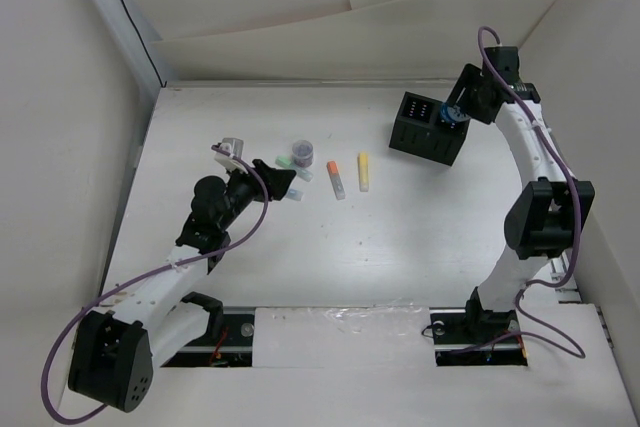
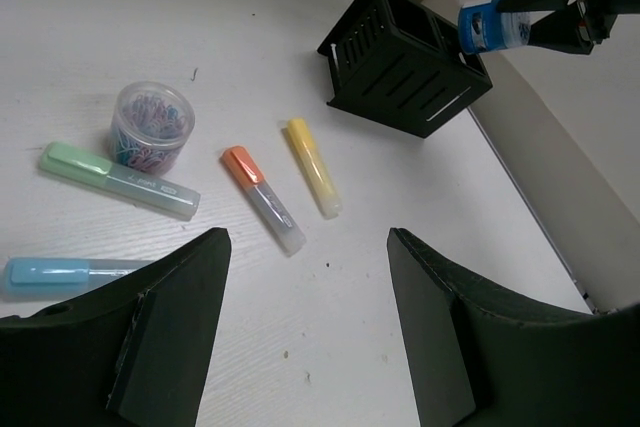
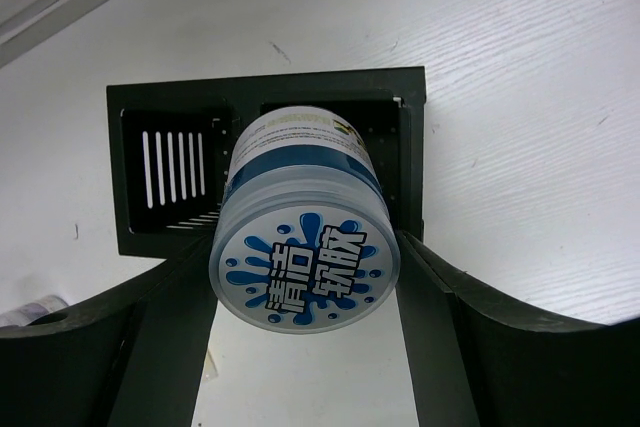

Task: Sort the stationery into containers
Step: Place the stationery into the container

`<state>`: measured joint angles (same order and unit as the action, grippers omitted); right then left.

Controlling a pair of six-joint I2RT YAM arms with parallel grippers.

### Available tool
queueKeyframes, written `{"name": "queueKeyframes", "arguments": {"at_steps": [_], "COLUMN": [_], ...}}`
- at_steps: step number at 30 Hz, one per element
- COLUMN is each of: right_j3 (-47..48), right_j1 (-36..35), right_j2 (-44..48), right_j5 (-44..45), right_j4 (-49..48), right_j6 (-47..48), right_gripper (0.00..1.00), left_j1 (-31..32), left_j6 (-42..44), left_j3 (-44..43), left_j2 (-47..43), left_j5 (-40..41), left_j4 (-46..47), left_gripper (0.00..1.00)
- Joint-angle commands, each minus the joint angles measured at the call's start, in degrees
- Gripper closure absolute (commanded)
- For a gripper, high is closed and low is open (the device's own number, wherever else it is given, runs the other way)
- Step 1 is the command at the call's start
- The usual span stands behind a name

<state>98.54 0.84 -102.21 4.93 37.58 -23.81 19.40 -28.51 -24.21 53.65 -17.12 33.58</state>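
Observation:
The black two-compartment box (image 1: 428, 129) stands at the back right; it also shows in the left wrist view (image 2: 405, 62) and in the right wrist view (image 3: 270, 82). My right gripper (image 1: 455, 112) (image 3: 305, 292) is shut on the blue-white jar (image 3: 305, 247) (image 2: 490, 27) and holds it just above the box's right compartment. My left gripper (image 1: 290, 182) (image 2: 308, 242) is open and empty, well above the table near the markers. The yellow (image 2: 313, 167), orange-white (image 2: 263, 199), mint green (image 2: 118, 179) and light blue (image 2: 60, 273) markers lie flat. The clear tub of paper clips stands by the mint one.
White walls (image 1: 90, 147) close in the table at the left, back and right. The table's back edge runs just behind the box (image 1: 300, 84). Purple cables hang along both arms (image 1: 250, 222).

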Motion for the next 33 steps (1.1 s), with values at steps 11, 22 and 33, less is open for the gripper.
{"name": "queueKeyframes", "arguments": {"at_steps": [11, 22, 33], "right_j3": [4.11, 5.78, 7.63], "right_j1": [0.48, 0.48, -0.05], "right_j2": [-0.62, -2.82, -1.58], "right_j5": [3.94, 2.45, 3.60], "right_j4": [1.18, 0.65, -1.11], "right_j6": [0.43, 0.43, 0.43], "right_gripper": [0.65, 0.33, 0.06], "left_j1": [0.64, 0.64, 0.64], "left_j6": [0.83, 0.83, 0.83], "left_j3": [-0.31, -0.31, -0.31], "left_j2": [-2.41, -1.88, -1.88], "left_j5": [0.51, 0.51, 0.51], "left_j4": [1.66, 1.66, 1.13], "left_gripper": [0.40, 0.40, 0.40]}}
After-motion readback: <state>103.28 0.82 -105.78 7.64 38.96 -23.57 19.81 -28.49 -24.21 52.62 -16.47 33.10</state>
